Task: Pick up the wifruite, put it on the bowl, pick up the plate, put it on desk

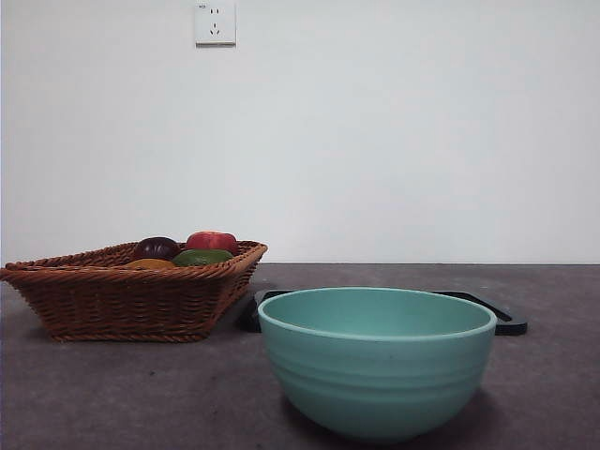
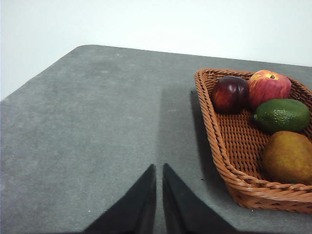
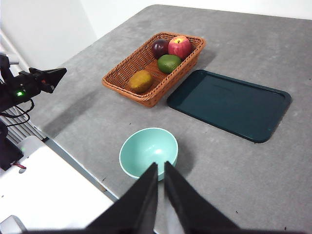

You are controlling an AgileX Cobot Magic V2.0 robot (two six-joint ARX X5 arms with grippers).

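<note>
Four fruits sit in basket (image 3: 153, 68); wifruite (image 2: 288, 157) at near end, untouched. Bowl (image 3: 148, 152) empty on bench (image 3: 243, 161), ready to receive it. My left hand (image 2: 159, 168) pinched closed, hangs beside basket for easy reach. Right hand (image 3: 161, 166) closed, waits high above bowl.

The dull orange-brown wifruite (image 3: 140, 81) lies in the basket, apart from the upright teal bowl (image 3: 148, 152) on the grey desk (image 3: 92, 117).
</note>
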